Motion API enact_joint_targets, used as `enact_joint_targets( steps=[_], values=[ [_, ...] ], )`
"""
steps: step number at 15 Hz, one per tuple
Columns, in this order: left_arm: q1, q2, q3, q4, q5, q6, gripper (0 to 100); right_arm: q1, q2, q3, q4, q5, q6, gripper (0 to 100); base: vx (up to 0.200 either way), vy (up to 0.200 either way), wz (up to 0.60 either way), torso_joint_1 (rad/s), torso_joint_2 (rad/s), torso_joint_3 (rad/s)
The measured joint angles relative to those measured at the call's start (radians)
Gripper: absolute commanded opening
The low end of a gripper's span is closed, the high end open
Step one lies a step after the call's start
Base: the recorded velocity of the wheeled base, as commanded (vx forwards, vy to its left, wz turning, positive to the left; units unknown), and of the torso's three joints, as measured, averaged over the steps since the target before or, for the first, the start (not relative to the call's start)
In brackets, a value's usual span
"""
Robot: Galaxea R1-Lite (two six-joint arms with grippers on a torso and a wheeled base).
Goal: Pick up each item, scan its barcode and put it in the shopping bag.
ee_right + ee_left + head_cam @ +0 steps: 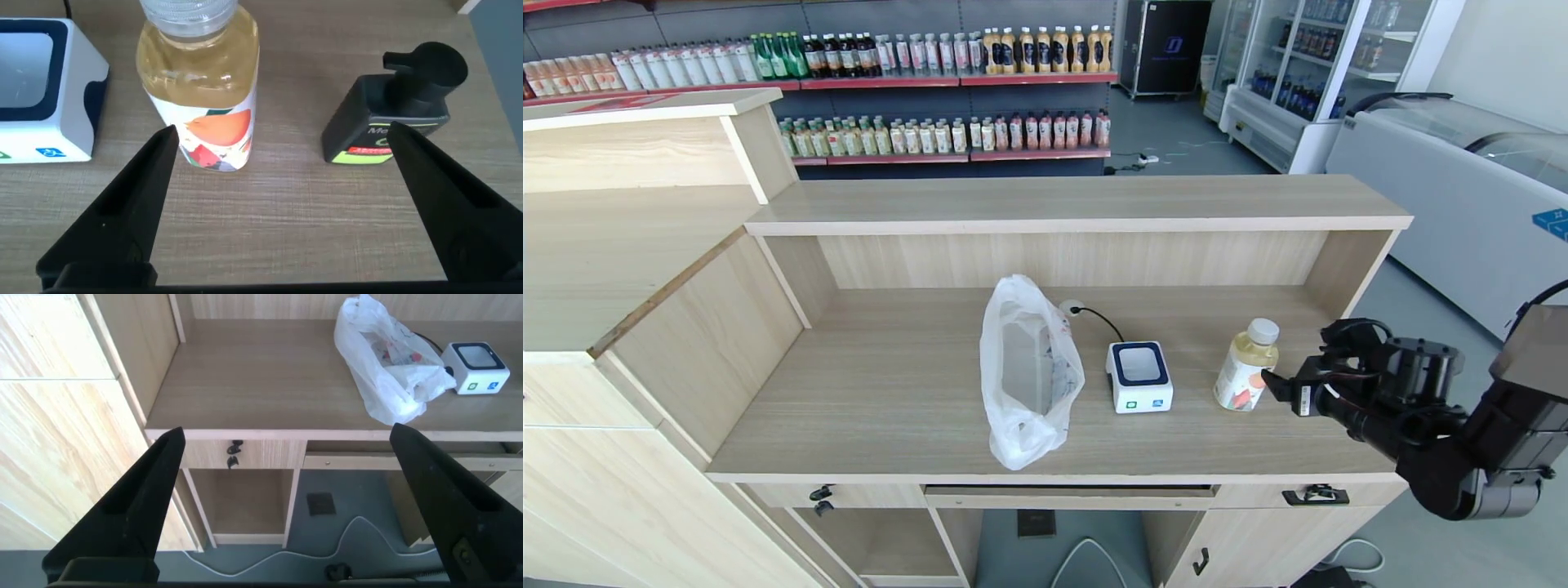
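A wooden counter [890, 392] holds a white scanner [1139, 376]. Just left of the scanner stands a thin white bag [1029, 376], mouth up, with a printed packet dimly visible inside. Right of the scanner a bottle [1245, 366] of pale yellow drink stands upright, cap on; beyond it is a dark pump bottle [392, 110]. The right gripper [283, 135] hangs near the bottle, fingers spread wide, holding nothing. The left gripper [288, 434], also spread and holding nothing, hangs well off the scanner, out before the counter's front edge.
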Motion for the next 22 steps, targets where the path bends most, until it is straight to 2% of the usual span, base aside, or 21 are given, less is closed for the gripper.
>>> enact_joint_targets(
  steps=[6,22],
  values=[
    [0.000,0.000,0.000,0.000,0.000,0.000,100,0.058,0.119,-0.151,0.001,-0.017,0.000,100,0.000,0.000,0.00,0.000,0.00,0.000],
    [0.000,0.000,0.000,0.000,0.000,0.000,100,0.110,0.309,-0.368,0.020,-0.015,-0.002,100,0.000,0.000,0.00,0.000,0.00,0.000]
  ],
)
